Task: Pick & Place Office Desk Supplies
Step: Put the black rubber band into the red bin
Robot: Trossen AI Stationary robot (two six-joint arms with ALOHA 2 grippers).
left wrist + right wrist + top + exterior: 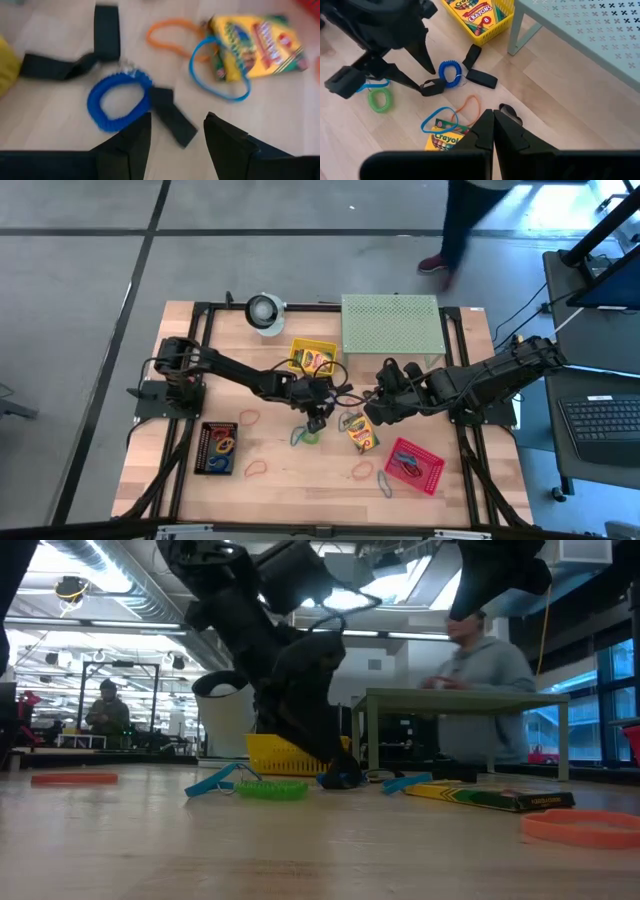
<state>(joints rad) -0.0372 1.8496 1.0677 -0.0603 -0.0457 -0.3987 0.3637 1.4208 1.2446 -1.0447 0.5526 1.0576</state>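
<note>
Near edge of the worktop (300, 480): an orange rubber band (585, 826) lies flat at the low view's right, partly cut off by the frame; a red one (74, 778) lies at the left. From above, a black tray (217, 448) with bands sits at the near left and a red basket (415, 464) at the near right.

Mid-worktop: left claw (174, 131) points down, fingers apart, nothing between them. Just past its tips lies a blue coiled loop (119, 102) with black tabs attached (what these tabs are is hard to make out). A green coiled loop (380, 100) rests beside the claw, a thin blue band (439, 120) overlapping a crayon box (257, 41), an orange band (170, 36) touching the same box.

Right claw (493, 121) hovers above that crayon box, fingers pressed together, empty.

Further back: yellow basket (313, 357) holding another crayon box (472, 12), pale green perforated stand (390, 325), white lamp-like object.

Beyond the worktop: a person in a grey hoodie (485, 670), blurred, lower body hidden by the stand.
</note>
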